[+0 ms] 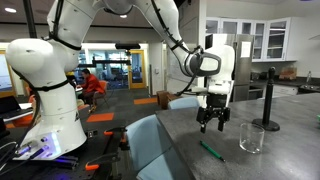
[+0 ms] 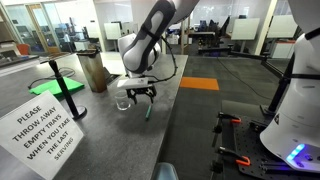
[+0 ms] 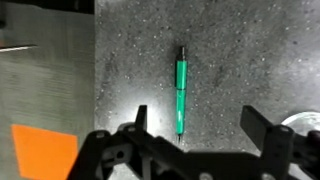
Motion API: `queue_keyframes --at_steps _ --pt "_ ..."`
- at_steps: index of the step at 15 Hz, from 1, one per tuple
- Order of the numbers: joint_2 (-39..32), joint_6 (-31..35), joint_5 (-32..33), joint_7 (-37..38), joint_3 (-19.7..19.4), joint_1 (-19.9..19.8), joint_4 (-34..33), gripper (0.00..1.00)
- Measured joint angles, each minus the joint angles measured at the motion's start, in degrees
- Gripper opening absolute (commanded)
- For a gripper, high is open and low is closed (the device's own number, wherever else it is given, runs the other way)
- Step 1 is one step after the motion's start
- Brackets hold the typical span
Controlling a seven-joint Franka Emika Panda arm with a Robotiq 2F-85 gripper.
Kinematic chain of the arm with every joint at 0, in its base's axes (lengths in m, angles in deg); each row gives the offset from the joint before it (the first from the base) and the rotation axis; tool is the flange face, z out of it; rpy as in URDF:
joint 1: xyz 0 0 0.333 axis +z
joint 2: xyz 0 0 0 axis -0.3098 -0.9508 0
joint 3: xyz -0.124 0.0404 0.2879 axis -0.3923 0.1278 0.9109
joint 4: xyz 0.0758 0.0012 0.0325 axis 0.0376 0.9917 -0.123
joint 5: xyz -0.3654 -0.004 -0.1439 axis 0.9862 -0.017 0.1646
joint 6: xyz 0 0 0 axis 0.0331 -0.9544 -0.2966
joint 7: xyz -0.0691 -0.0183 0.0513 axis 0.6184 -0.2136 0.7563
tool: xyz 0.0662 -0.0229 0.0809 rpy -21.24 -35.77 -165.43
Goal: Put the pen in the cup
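Pen (image 3: 181,92) lies flat on speckled grey counter (image 3: 250,60) in office

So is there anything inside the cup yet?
Nothing visible: the clear cup looks empty. The pen lies flat on the counter below the open gripper. The cup's bottom is plain to see.

We log: gripper (image 2: 140,96), jaws apart, over counter (image 2: 120,140); cup (image 2: 122,101) at its nine o'clock; pen (image 2: 149,110) at five.
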Motion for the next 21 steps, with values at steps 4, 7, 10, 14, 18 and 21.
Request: queue_keyframes --at_steps 4,7,10,14,18,21 --pt "-1.9 3.6 0.0 -2.3 -0.9 0.7 1.0 0.96" --pt "-3.1 6.9 0.0 -2.4 -0.9 1.6 2.0 0.96" --pt "-4.1 8.4 -0.5 -2.4 -1.0 2.3 2.7 0.91" --pt "-4.6 8.8 -1.6 -2.4 -1.7 2.4 3.2 0.77" --pt "-4.6 9.4 -1.9 -2.4 -2.3 2.4 3.4 0.37" --pt "-4.8 10.1 -2.0 -2.4 -2.4 2.4 3.4 0.13"
